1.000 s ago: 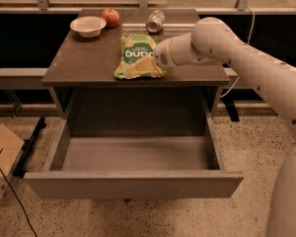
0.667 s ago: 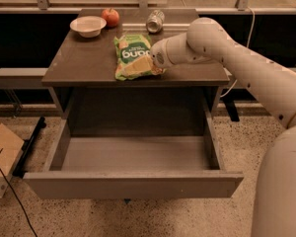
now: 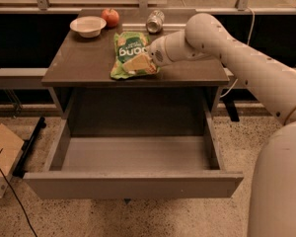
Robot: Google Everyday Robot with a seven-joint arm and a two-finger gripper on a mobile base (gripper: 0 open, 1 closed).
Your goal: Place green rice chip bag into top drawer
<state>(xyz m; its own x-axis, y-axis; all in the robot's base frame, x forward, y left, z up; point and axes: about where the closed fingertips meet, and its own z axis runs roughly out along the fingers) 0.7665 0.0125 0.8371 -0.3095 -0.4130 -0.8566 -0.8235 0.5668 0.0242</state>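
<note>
The green rice chip bag [image 3: 129, 55] lies on the dark table top [image 3: 84, 63], near its front edge, with its right side slightly raised. My gripper [image 3: 149, 62] comes in from the right and sits against the bag's right edge, closing on it. The fingertips are hidden behind the wrist and the bag. The top drawer [image 3: 133, 184] is pulled fully open below the table. Its grey inside shows nothing in it.
A white bowl [image 3: 88, 25], a red apple [image 3: 110, 17] and a silver can [image 3: 154, 20] stand at the back of the table. A cardboard box [image 3: 1, 154] sits on the floor at the left. My arm spans the right side.
The gripper and the bag have shifted a little to the left together along the table top. The drawer has not moved.
</note>
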